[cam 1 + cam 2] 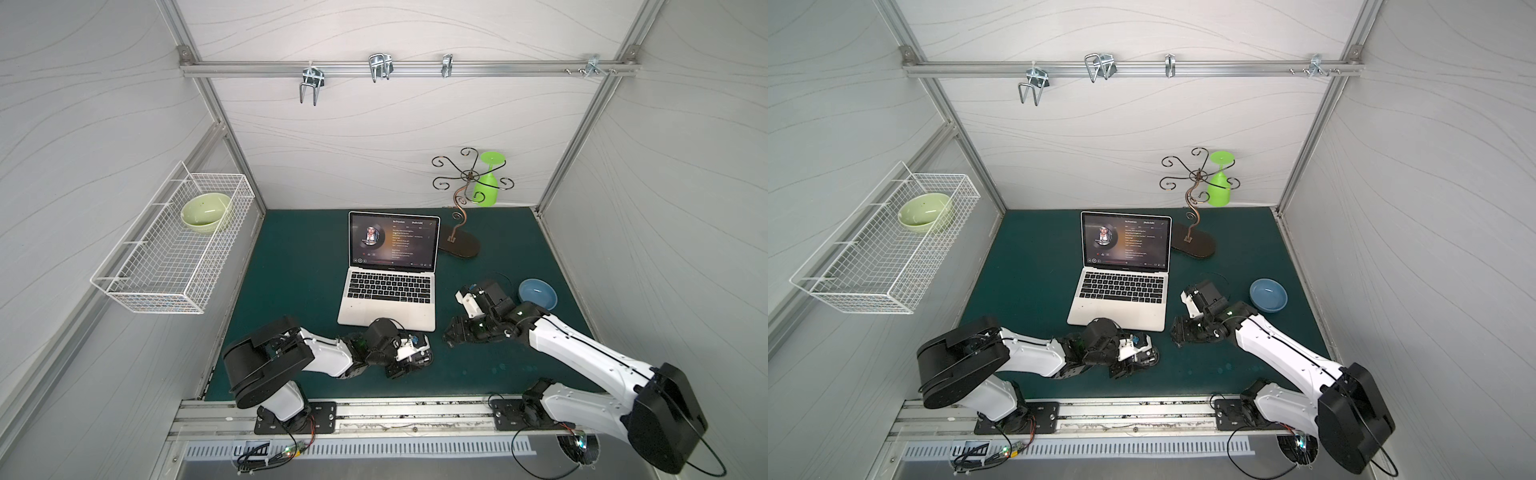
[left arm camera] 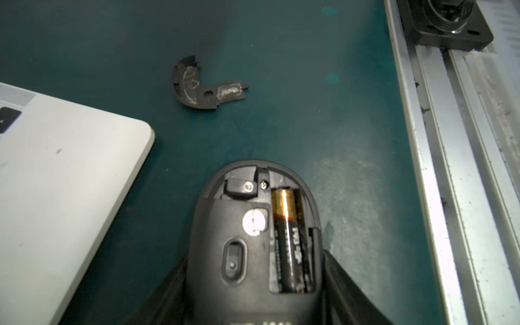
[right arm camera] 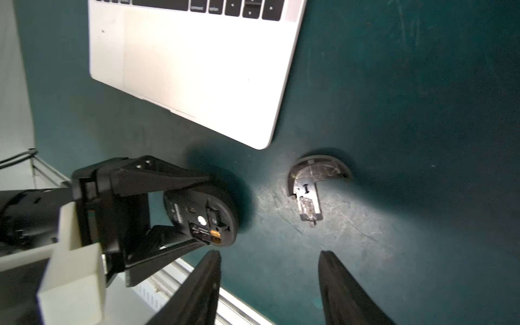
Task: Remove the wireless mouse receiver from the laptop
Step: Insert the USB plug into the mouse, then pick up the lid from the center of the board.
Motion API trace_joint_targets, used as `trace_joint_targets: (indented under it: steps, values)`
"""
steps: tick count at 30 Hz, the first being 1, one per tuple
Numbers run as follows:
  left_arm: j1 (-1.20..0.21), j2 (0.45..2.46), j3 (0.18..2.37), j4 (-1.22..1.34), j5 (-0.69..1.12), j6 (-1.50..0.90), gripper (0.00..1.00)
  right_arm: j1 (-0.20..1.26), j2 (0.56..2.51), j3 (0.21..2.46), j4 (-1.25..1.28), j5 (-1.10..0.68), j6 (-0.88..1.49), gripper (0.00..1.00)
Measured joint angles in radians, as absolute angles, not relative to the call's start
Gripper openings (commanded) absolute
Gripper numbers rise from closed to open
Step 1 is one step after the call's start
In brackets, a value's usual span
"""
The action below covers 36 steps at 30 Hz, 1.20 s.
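Left wrist view is showing the left gripper (image 2: 254, 251) clamping the upturned mouse (image 2: 225, 213), battery bay open, just beside the front corner of the laptop (image 2: 56, 183). The right gripper (image 3: 269, 254) is hovering, fingers apart and empty, near the loose cover (image 3: 309, 180). No receiver is showing at the laptop; it may be sitting in the mouse's slot. Approaching low over open mat (image 2: 281, 56) is looking safest, avoiding the laptop's edge and the rail (image 2: 450, 168).

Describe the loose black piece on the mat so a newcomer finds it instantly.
Start at the silver laptop on the green mat. Just off its front right corner lies a thin black cover. Unlike the mouse nearby, it is a flat half-round with a scuffed tab, touching nothing else.
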State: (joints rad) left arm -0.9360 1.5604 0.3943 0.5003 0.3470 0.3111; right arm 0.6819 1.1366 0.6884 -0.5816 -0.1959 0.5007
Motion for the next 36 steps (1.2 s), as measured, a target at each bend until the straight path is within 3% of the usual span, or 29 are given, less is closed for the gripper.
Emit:
trace_joint_targets:
  steps: [7,16,23,36]
  values:
    - [-0.870,1.565,0.480,0.345,0.406,0.277,0.00,0.716,1.277,0.763,-0.661,-0.127,0.482,0.59]
    - [-0.849,1.565,0.484,0.332,0.450,0.256,0.00,0.716,1.454,0.950,-0.746,-0.088,0.511,0.58]
    - [-0.844,1.565,0.487,0.322,0.464,0.254,0.00,0.727,1.566,1.016,-0.788,-0.082,0.531,0.52]
    - [-0.844,1.565,0.487,0.321,0.468,0.254,0.00,0.765,1.613,0.997,-0.804,-0.070,0.542,0.55]
